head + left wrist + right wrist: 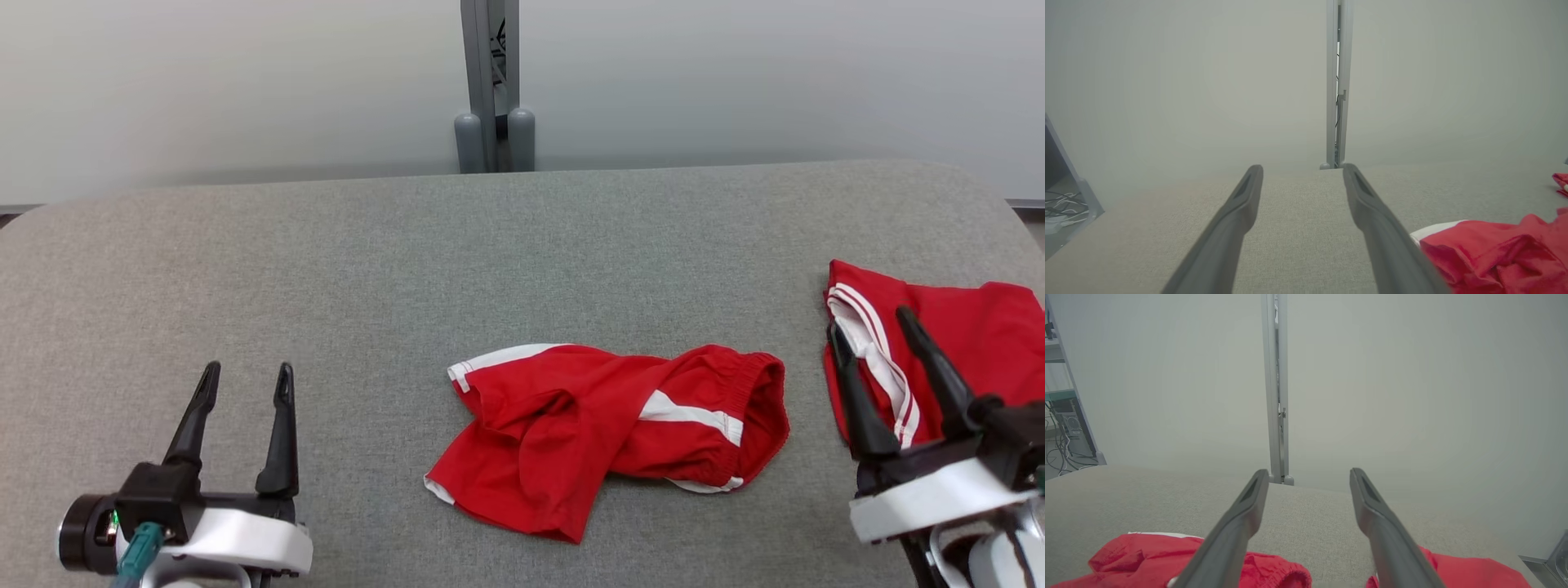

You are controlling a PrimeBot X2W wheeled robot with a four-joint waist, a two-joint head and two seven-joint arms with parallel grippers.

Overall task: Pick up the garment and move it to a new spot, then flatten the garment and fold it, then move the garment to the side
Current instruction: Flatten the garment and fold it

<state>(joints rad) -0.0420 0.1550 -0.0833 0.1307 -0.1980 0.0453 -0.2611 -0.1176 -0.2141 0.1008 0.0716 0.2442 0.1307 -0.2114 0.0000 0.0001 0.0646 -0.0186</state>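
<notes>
The left gripper (250, 367) and right gripper (868, 320) are wide open, holding nothing; the red shorts (604, 433) lie at the left gripper's 3 o'clock.

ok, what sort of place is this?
Probably a lab or test bay: grey padded table, plain partition panels joined by a metal post, computer and loose cables off to the side.

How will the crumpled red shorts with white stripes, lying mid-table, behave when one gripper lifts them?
The crumpled red shorts will probably hang limp, since the thin cloth already lies in soft folds. They look light, so one pinch likely carries them. Pushed, they would probably bunch on the textured grey table cover rather than slide.
</notes>
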